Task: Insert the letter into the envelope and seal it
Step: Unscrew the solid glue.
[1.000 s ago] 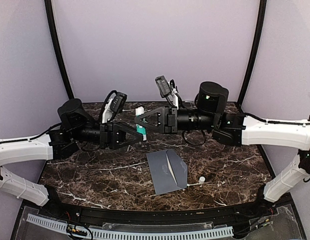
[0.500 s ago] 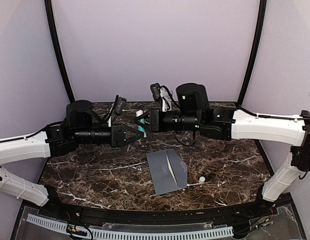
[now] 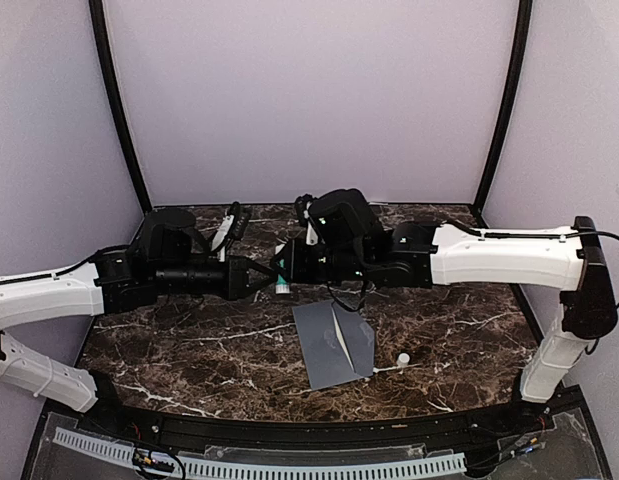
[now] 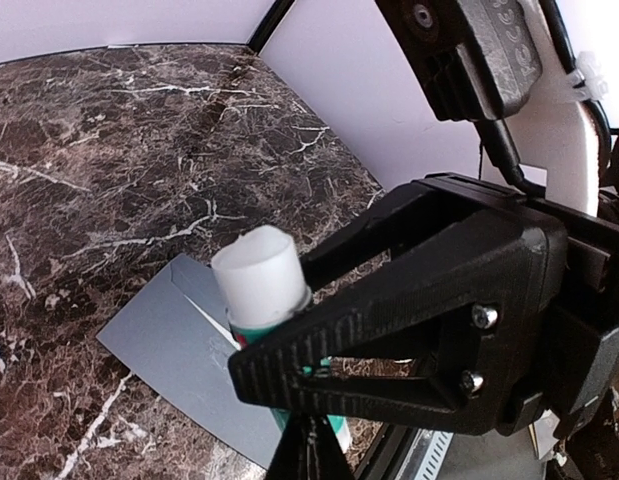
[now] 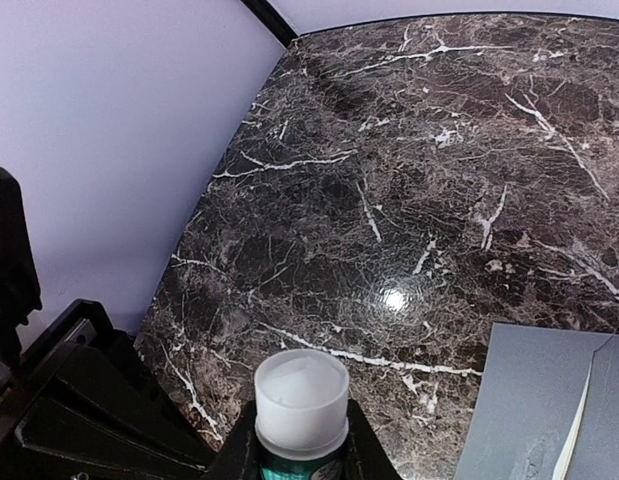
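**Aloft, a glue stick is held above an unsealed envelope**

From above, the two arms are seen meeting tip to tip over the middle of the counter (image 3: 189,350). A glue stick (image 3: 280,284) is clamped in the right gripper (image 3: 286,270), and the left gripper (image 3: 259,275) is brought right up against it. The envelope (image 3: 334,350) lies flat on the counter below and nearer the arm bases, with its flap not stuck down. Only a cream sliver of the letter (image 3: 340,333) is shown, so it is judged to be tucked inside. A small white piece (image 3: 402,358), possibly a cap, lies just beside the envelope.

In the left wrist view, the right gripper (image 4: 274,320) is seen pinching the teal tube below its white end (image 4: 261,275). The left gripper (image 4: 309,455) is clenched fully, close to the tube's lower end. Whether anything is pinched there cannot be told.

In the right wrist view, the stick (image 5: 301,390) is seen upright between the right gripper's (image 5: 301,450) own fingers. A corner of the envelope (image 5: 534,410) is seen lower right.

Several failures can be foreseen. The stick could be levered out of its hold if the closely set grippers are moved against each other. The unrestrained envelope could be dragged along when glue is pressed on. The exposed letter edge could be smeared and stuck to the flap.
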Available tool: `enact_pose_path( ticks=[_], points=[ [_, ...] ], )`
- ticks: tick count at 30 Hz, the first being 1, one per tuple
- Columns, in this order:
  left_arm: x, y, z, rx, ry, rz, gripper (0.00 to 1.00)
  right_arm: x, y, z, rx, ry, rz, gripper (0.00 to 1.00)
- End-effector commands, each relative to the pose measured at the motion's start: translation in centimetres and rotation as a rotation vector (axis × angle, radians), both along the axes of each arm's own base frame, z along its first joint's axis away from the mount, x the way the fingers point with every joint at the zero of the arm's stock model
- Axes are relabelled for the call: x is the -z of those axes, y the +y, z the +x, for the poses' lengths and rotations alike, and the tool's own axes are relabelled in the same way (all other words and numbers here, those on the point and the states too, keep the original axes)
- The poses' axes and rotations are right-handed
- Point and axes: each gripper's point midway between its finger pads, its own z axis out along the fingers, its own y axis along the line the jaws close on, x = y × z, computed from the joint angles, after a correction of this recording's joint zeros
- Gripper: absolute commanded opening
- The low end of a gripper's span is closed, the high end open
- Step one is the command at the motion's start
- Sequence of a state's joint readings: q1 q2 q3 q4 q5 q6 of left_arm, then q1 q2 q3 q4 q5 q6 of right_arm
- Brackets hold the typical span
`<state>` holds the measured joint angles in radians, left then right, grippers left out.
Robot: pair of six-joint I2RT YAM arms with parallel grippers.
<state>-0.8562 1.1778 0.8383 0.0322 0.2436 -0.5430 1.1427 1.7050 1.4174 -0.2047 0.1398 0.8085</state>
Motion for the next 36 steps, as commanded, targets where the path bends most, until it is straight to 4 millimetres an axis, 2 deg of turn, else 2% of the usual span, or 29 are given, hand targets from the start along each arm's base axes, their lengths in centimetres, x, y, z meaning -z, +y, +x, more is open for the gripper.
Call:
enact_pose_path(
  ticks=[1,4,5,6,7,13,17,18,19,26,29,35,36],
  points=[
    [-2.5,-0.3,-0.4,0.035,-0.062,-0.108,0.05,-3.5,-0.5,-1.6,0.011,-0.033,0.07,0.06],
    [-2.5,-0.5,-1.9,0.099,-0.042,-0.151,0.22,-4.5,-1.6,-1.4,0.031,-0.067,0.084,0.07],
    [-2.6,-0.4,-2.4,0.115,-0.041,-0.164,0.32,-4.9,-2.1,-1.4,0.032,-0.084,0.093,0.07],
    [-3.2,-0.6,-3.0,0.146,-0.042,-0.197,0.36,-5.8,-2.2,-1.5,0.024,-0.105,0.123,0.07],
    [-3.9,-0.6,-3.6,0.18,-0.055,-0.234,0.45,-6.4,-2.4,-1.7,0.009,-0.125,0.146,0.08],
    [-7.5,-1.4,-6.0,0.324,-0.059,-0.383,0.65,-11.7,-3.8,-4.2,-0.112,-0.255,0.358,0.1],
    [-9.4,-2.6,-7.2,0.425,-0.051,-0.465,0.68,-14.5,-4.9,-6.0,-0.177,-0.316,0.486,0.12],
    [-9.2,-3.0,-7.2,0.432,-0.042,-0.461,0.68,-14.8,-5.0,-6.3,-0.19,-0.326,0.5,0.12],
    [-9.9,-3.4,-7.6,0.456,-0.051,-0.469,0.68,-15.1,-5.0,-6.6,-0.206,-0.332,0.512,0.12],
    [-11.7,-6.4,-9.8,0.598,-0.077,-0.504,0.69,-15.2,-5.0,-7.4,-0.25,-0.328,0.533,0.12],
    [-12.0,-6.7,-9.9,0.6,-0.082,-0.529,0.68,-15.1,-5.0,-7.6,-0.256,-0.328,0.533,0.12],
    [-11.6,-6.4,-9.2,0.538,-0.09,-0.539,0.42,-14.9,-5.4,-7.5,-0.246,-0.33,0.527,0.12],
    [-11.4,-6.4,-8.9,0.521,-0.087,-0.532,0.41,-14.9,-5.5,-7.5,-0.244,-0.331,0.526,0.12]
  ],
)
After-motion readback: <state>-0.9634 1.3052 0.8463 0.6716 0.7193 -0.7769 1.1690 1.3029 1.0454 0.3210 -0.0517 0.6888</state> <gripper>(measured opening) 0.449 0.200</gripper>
